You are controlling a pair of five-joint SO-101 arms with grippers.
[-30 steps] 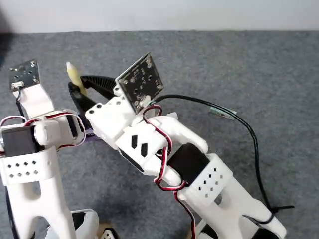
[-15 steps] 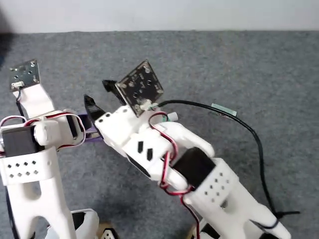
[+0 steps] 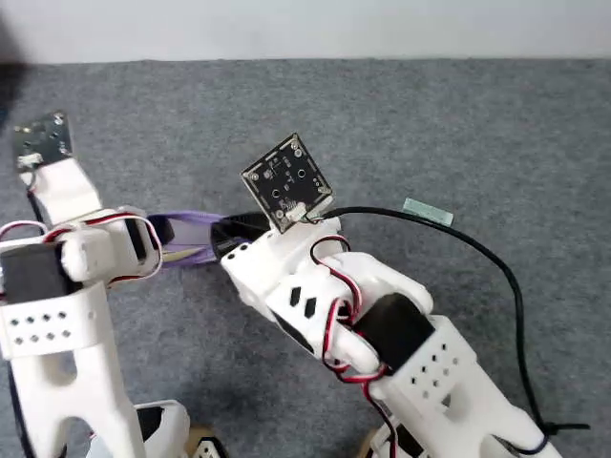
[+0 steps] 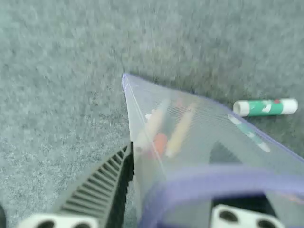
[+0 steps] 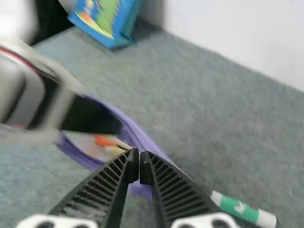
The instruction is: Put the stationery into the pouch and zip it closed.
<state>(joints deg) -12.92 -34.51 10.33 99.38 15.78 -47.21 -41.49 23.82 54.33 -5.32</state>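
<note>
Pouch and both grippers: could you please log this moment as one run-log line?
left gripper: part open at pouch | right gripper: shut at pouch rim | pens: inside pouch | glue stick: outside, on carpet | zip: open

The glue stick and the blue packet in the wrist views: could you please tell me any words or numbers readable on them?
Green glue stick: label print too blurred to read.
Blue packet: coloured print, too blurred to read.
Clear pouch: no print visible.
Nothing else bears readable text.
</note>
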